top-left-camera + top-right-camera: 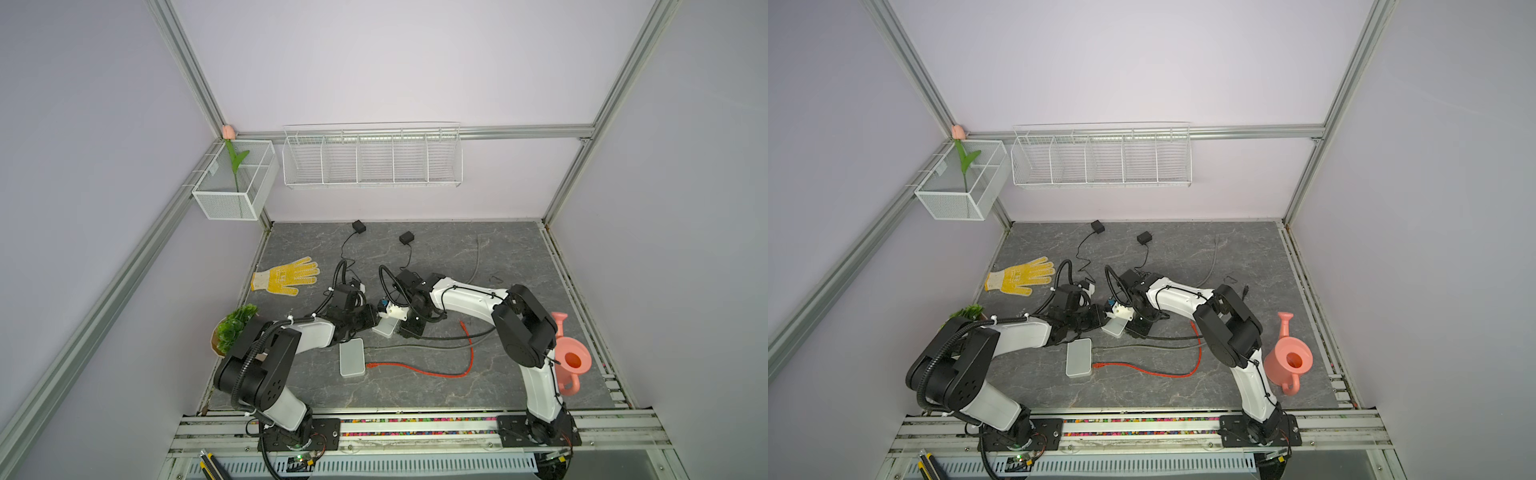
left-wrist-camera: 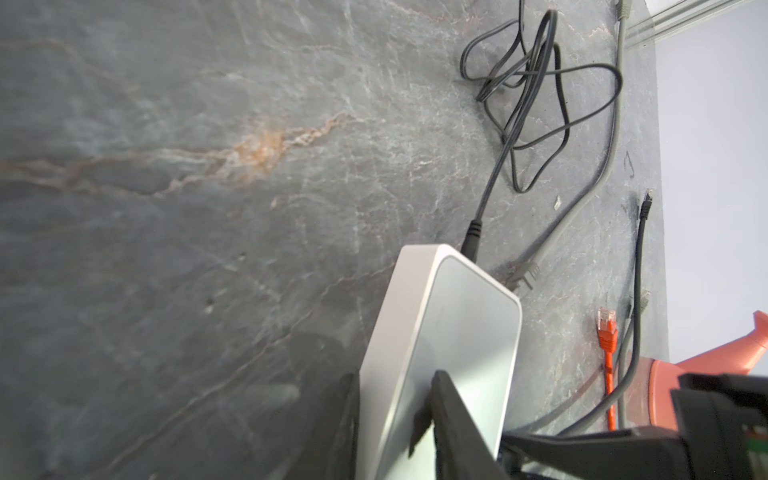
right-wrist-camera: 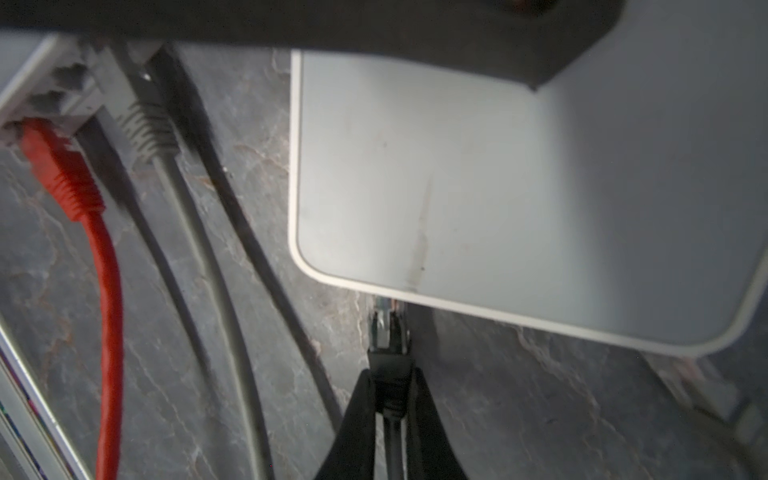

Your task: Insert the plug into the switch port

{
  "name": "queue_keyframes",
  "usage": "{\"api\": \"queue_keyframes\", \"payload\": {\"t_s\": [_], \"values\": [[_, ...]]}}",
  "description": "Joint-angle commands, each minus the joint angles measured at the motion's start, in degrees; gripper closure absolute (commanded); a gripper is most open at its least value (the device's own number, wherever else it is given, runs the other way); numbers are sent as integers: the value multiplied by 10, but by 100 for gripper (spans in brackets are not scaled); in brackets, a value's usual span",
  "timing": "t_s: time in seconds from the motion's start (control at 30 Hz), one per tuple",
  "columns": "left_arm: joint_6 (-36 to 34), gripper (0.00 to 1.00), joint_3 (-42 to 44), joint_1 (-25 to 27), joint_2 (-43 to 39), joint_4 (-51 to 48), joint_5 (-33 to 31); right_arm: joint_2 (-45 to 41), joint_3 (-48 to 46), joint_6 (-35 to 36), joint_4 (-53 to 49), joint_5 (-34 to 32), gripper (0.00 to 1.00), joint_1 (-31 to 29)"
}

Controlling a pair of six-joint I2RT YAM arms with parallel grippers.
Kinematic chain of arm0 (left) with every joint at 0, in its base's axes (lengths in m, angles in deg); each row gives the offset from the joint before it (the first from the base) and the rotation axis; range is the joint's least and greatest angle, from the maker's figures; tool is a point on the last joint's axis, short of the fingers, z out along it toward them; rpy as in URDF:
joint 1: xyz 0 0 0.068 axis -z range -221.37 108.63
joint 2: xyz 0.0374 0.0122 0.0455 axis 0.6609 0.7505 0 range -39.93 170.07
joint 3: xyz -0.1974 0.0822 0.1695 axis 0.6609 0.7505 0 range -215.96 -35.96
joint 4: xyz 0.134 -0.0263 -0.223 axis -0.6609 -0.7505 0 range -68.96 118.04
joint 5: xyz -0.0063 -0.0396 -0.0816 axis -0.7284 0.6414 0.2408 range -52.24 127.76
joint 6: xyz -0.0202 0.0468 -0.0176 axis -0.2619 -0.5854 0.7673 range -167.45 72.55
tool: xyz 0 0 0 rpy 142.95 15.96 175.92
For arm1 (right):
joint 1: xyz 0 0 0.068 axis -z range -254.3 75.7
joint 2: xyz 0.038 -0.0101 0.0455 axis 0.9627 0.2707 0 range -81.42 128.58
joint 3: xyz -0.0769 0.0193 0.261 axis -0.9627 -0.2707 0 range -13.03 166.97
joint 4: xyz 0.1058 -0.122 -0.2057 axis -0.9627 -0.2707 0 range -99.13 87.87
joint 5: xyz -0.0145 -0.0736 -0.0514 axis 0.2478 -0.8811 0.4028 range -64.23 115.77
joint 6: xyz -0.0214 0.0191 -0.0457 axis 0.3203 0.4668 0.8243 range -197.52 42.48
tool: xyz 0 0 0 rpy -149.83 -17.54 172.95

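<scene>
You see the black Ethernet plug [image 3: 390, 332], its clear tip touching the edge of the flat, white, round-cornered switch [image 3: 498, 199], which stands tilted.

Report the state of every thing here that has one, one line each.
left claw, shut on the held switch
right claw, shut on the black plug
black plug, tip at the held switch's edge, clear end mostly outside
held switch, power lead plugged in
flat switch, on the table, red plug and grey plug inserted

White arm links [image 1: 465, 297], black joints [image 1: 523, 332], black corrugated cables [image 1: 237, 386].
</scene>
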Motion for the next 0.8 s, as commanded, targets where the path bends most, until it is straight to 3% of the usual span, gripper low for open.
{"api": "queue_keyframes", "payload": {"t_s": [0.0, 0.27, 0.77], "values": [[0, 71, 19, 3, -7, -37, -2, -34, -9, -19, 57, 6, 93, -3], [1, 71, 32, 3, -7, -30, -5, -40, -13, -27, 61, -16, 93, -2], [13, 70, 44, 3, -15, -23, -23, -51, -52, -41, 95, 42, 93, -18]]}}
